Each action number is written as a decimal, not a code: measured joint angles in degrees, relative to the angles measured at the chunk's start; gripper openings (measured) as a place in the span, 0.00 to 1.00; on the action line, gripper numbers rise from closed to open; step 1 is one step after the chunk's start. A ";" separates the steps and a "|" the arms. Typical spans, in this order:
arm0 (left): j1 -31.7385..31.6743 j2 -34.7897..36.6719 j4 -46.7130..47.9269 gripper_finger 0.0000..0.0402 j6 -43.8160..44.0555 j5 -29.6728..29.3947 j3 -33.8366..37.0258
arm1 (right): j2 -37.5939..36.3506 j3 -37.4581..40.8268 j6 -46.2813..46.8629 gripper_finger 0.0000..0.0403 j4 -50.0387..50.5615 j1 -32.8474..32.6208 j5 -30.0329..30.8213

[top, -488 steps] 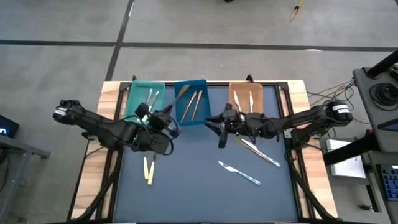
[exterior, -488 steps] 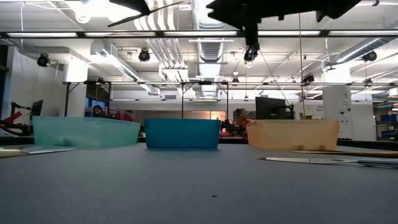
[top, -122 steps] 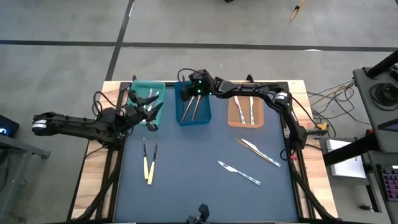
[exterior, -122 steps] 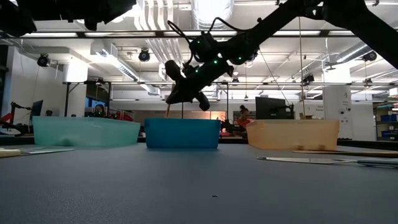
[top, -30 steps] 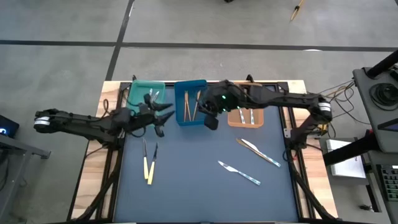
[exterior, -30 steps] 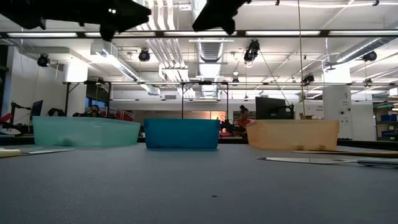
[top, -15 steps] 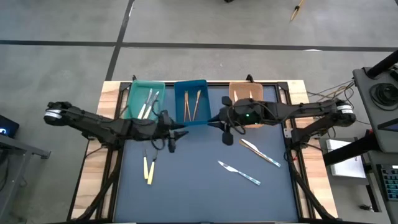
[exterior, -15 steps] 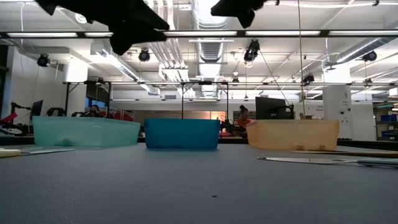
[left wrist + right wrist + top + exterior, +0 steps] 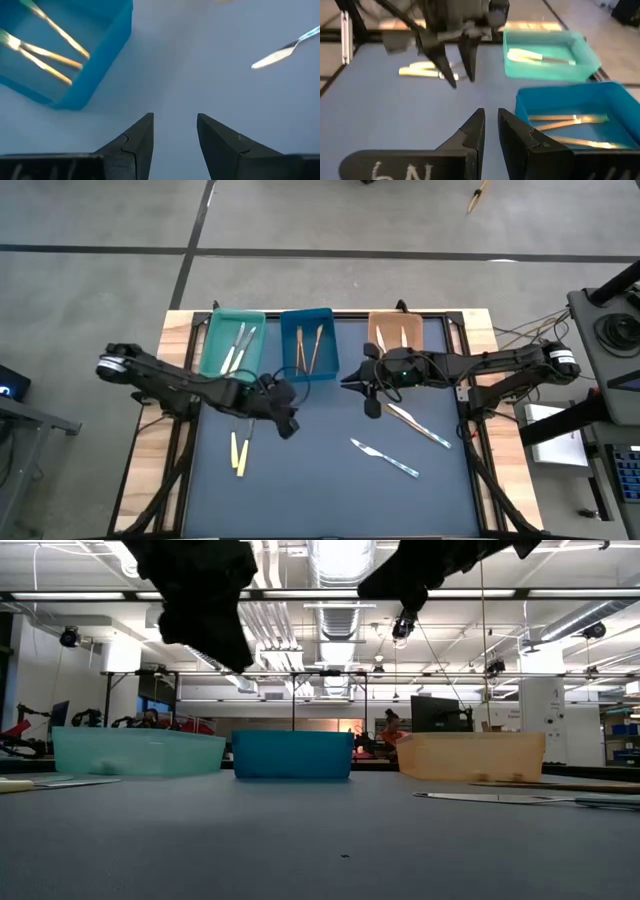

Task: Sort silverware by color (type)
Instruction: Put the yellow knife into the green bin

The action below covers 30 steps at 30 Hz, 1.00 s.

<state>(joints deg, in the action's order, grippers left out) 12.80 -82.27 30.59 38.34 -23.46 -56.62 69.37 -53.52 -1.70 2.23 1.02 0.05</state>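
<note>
The silverware is partly sorted. Pieces lie in the teal tray [image 9: 232, 345], the blue tray [image 9: 307, 345] and the orange tray [image 9: 395, 335]. On the mat lie two cream-handled pieces [image 9: 238, 452], a tan knife [image 9: 415, 423] and two pale-blue-handled knives [image 9: 385, 458]. My left gripper [image 9: 290, 423] hovers open over the mat, near the blue tray's front; nothing sits between its fingers [image 9: 172, 127]. My right gripper [image 9: 348, 384] hangs above the mat in front of the gap between the blue and orange trays. Its fingers [image 9: 490, 125] stand a narrow gap apart and hold nothing.
The three trays stand in a row along the far edge. In the right wrist view the left arm's gripper [image 9: 455, 70] hangs ahead, with the cream pieces [image 9: 427, 70] behind it. The bare dark mat [image 9: 320, 490] stretches toward the near edge.
My left gripper has swung from the teal tray's front toward the table's middle and near edge, sinking and tipping downward. My right gripper has drawn back from the blue tray's front toward the right and come down. Neither holds anything; the tan piece my left gripper held over the blue tray now lies in that tray.
</note>
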 joint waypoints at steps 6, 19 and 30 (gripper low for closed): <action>3.52 -3.03 9.98 0.33 9.80 0.17 -2.47 | -0.51 -0.42 -2.03 0.11 0.33 0.00 0.00; 6.66 -2.87 19.71 0.33 22.62 8.51 -2.16 | -0.99 0.72 -4.83 0.11 -1.56 -0.02 -0.02; 10.51 -2.86 28.64 0.33 36.55 21.63 -2.03 | -1.23 3.82 -7.47 0.11 -6.22 0.13 -0.02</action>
<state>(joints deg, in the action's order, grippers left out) 23.32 -85.13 59.24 74.89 -1.83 -58.65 68.14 -49.70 -9.17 -3.99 1.15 0.03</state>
